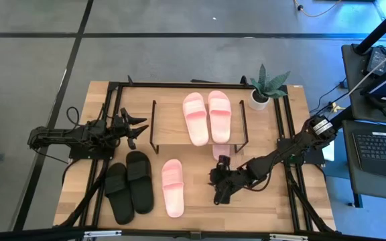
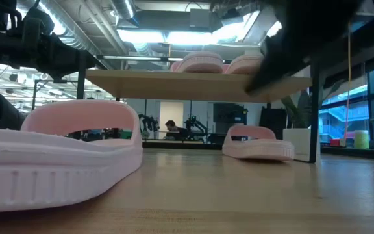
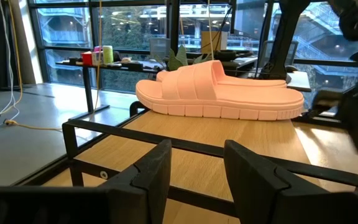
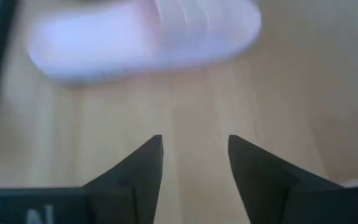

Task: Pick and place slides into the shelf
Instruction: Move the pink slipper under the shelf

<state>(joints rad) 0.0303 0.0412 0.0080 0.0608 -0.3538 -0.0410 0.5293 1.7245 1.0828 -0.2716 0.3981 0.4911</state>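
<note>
- Right now, at the worktop's left edge, I have the left gripper (image 1: 138,129) waiting beside the shelf (image 1: 167,127), fingers parted and holding nothing.
- Near the front-left corner lies the black pair (image 1: 129,185), not yet shelved.
- Just right of it, by the front edge, lies one loose pink slide (image 1: 172,187); I judge this the one to grip next.
- On the shelf's top board toward the back sits a pink pair (image 1: 206,116), already placed.
- Under the shelf's right end another pink slide (image 1: 221,151) pokes out, half hidden by the board.
- The right gripper (image 1: 218,187) hovers low over the front-middle of the worktop, right of the loose slide, fingers partly open and empty; its wrist view shows that slide (image 4: 142,37) just ahead.
- Next I'd need to close in, straddle the slide's edge or strap, and grip.
- A potted plant (image 1: 265,86) stands at the back-right; the shelf's wire legs (image 1: 242,127) may snag a carried slide.
</note>
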